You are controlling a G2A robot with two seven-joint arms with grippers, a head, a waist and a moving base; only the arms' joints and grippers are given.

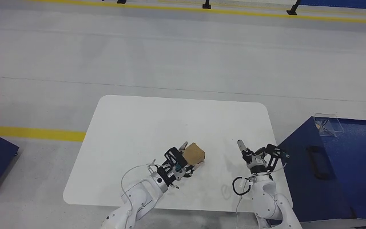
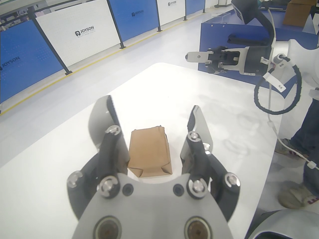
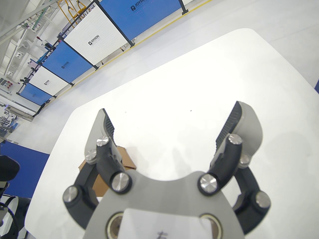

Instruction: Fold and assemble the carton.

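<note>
Left claw, my own, spread wide and gripping nothing, straddles the small brown carton, which lies on the white surface with its near end flaps folded in. Right claw, likewise released, hangs well apart to the side. Judged step: seizing the carton for its last tucks. I should centre both fingers on the side walls, shut gently so the board does not buckle, and leave the flap end free for the right claw

R wrist: carton mostly hidden behind right claw finger and body. Top view: flap detail too small to tell.
</note>
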